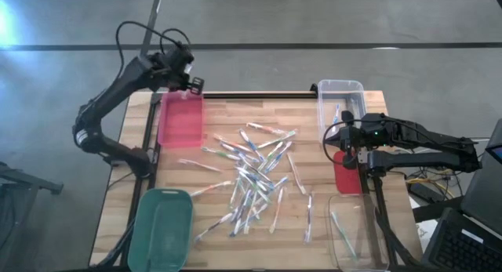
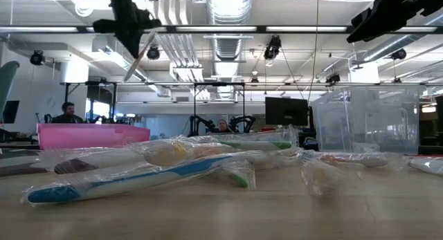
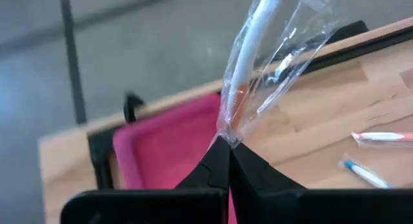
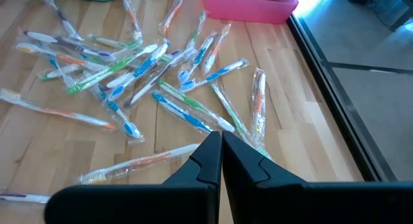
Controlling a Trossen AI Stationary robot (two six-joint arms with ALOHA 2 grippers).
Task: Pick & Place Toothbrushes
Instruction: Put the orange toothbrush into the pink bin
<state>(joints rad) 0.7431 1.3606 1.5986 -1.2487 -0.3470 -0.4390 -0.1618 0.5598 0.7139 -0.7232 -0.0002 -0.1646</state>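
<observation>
Left gripper (image 3: 227,146) is pinched tight on the end of a wrapped toothbrush (image 3: 248,62), holding it up above the pink bin (image 1: 180,119) directly beneath it. Off to its side, the other toothbrushes (image 1: 255,174) lie scattered across the table (image 1: 227,241). Right gripper (image 4: 219,143) hovers closed and empty near the clear bin (image 1: 340,99).

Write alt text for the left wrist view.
The left gripper, fingers shut, pinches the clear wrapper of a pale toothbrush that sticks up from it, above the pink bin at the wooden table's edge. Two more wrapped toothbrushes lie on the table beyond.
</observation>
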